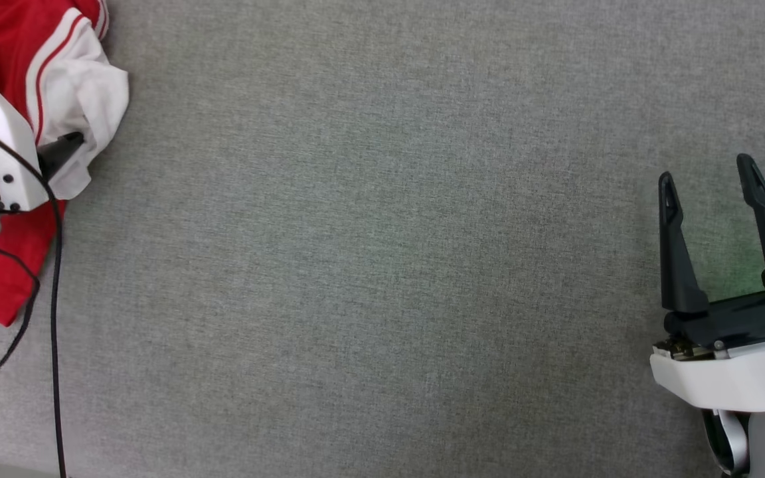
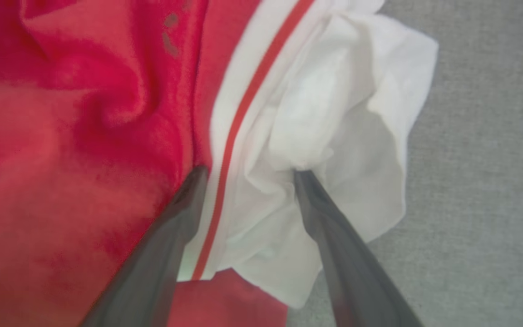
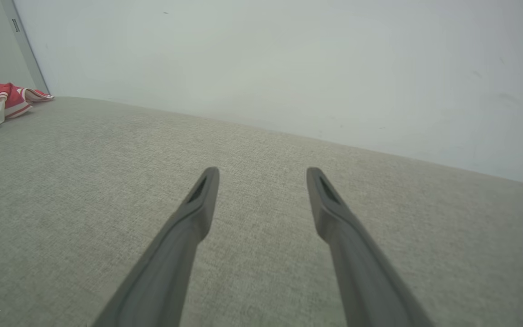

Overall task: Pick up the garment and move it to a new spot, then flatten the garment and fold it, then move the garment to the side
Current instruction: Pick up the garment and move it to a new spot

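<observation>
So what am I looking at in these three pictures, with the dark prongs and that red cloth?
This is a two-armed robot. One picture comes from a camera on its head, looking down at a grey woven fabric surface. The other two come from cameras on its wrists, each looking along that arm's two dark fingers. Each pair of fingers is an end effector, the grasping part. The left end effector stands open over a crumpled red T-shirt with white sleeves and striped trim, tips at the cloth, gripping nothing yet. The right end effector is open too, above bare surface, holding nothing. Its camera sees the shirt far off beside a pale wall.
</observation>
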